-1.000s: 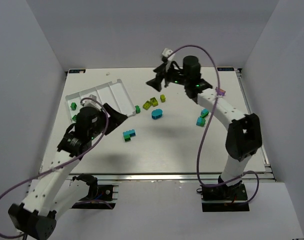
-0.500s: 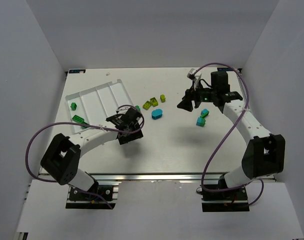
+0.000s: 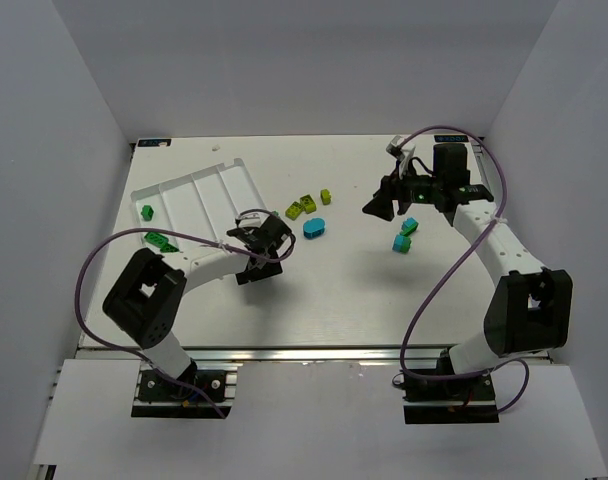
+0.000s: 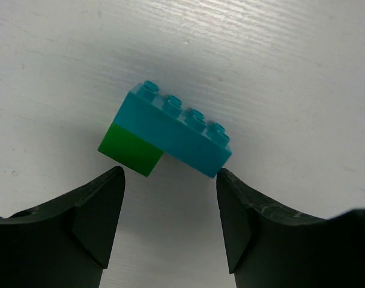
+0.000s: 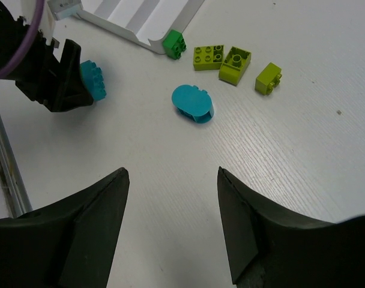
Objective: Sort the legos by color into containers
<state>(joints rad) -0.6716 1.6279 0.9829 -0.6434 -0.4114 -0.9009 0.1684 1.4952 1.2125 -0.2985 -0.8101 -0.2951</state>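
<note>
Your tray (image 3: 209, 190) lies far-left on the surface (image 3: 364, 290). The left tool (image 4: 169, 195) has swung off it and now straddles the joined cyan-and-green brick (image 4: 170, 135) — spread wide, gripping nothing. The right tool (image 5: 170, 198) hangs released too — a pick looks next.

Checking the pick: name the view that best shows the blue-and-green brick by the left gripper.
Left wrist: the brick shows whole before the open left gripper. Top view: hidden under the gripper; right wrist: only its blue end.
</note>
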